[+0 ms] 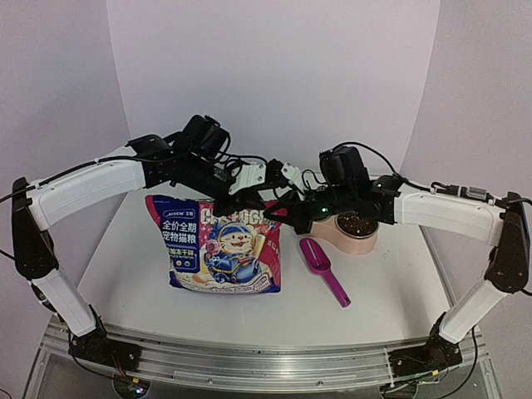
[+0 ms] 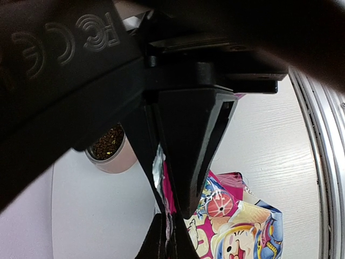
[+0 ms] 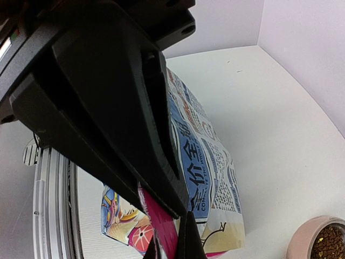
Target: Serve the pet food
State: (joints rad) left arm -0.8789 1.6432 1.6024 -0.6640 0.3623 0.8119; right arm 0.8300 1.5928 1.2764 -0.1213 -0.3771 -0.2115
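Observation:
The pet food pouch [image 1: 224, 249], pink, blue and white with a cartoon cat, stands upright at the table's middle left. Both grippers meet at its top right corner. My left gripper [image 1: 252, 198] is shut on the pouch's top edge; in the left wrist view [image 2: 171, 213] the pink and silver edge of the pouch [image 2: 237, 226] sits pinched between the jaws. My right gripper [image 1: 288, 208] is shut on the same edge from the right, and its wrist view [image 3: 180, 216] shows pink foil of the pouch [image 3: 215, 178] clamped. Dark kibble [image 1: 358, 223] fills a bowl.
A pink feeder [image 1: 357, 241] stands right of the pouch, under the right arm; its bowl also shows as a bowl [image 2: 108, 144] and a bowl [image 3: 323, 243] in the wrist views. A magenta scoop [image 1: 322, 268] lies on the table in front of it.

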